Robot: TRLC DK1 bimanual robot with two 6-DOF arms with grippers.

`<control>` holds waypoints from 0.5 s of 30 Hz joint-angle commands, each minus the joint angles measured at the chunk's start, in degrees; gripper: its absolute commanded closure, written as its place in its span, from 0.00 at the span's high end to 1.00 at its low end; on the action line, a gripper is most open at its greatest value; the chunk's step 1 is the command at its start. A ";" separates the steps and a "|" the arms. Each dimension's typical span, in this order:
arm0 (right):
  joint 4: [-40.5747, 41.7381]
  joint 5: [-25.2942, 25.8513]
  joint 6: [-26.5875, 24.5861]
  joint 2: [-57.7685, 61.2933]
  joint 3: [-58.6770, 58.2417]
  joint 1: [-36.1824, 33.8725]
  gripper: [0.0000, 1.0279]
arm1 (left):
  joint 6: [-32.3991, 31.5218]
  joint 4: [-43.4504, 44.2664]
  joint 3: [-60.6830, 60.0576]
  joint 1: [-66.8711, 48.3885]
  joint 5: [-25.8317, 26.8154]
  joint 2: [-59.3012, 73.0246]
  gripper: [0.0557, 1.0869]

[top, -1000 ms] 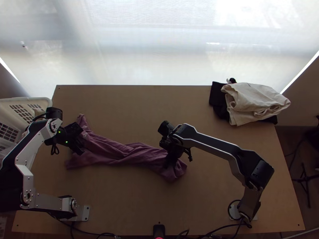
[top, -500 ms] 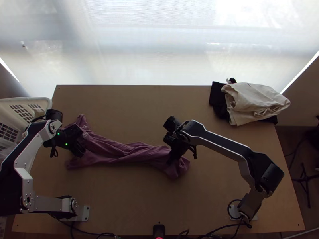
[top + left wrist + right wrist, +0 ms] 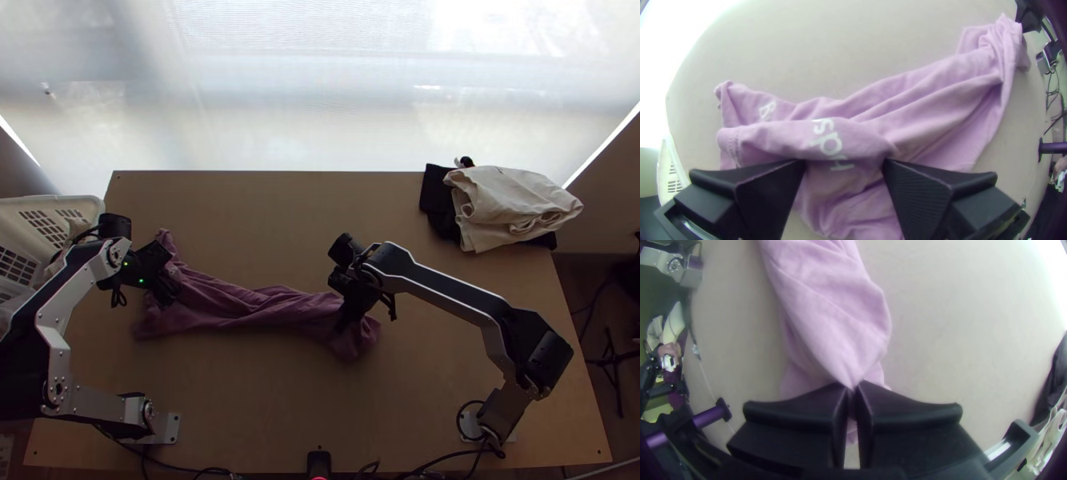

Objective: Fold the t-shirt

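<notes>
A pink T-shirt point(image 3: 248, 304) lies bunched lengthwise across a wooden table point(image 3: 320, 408), one end pinched in the right gripper point(image 3: 344, 317), while the left gripper point(image 3: 166, 291) stands wide apart over the printed end.

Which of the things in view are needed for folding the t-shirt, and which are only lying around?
For the folding:
purple t-shirt, bunched into a long strip
left gripper, open above one end
right gripper, pinching the cloth near the other end

Only lying around:
cream cloth
dark cloth, partly under it
white basket
</notes>
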 commanded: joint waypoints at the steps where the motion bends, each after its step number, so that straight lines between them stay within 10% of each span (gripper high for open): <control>1: -0.30 0.02 -0.01 -0.51 -0.10 0.04 0.03 | -0.75 3.38 -0.59 -1.08 -0.68 3.54 0.27; 4: -0.47 0.11 0.08 -0.78 0.16 -0.31 0.03 | -1.45 0.74 -0.06 -0.72 -0.59 4.15 0.08; 15: 0.40 4.68 3.07 4.76 15.80 -11.04 0.03 | -4.62 -33.71 8.99 -14.35 8.37 -12.28 0.05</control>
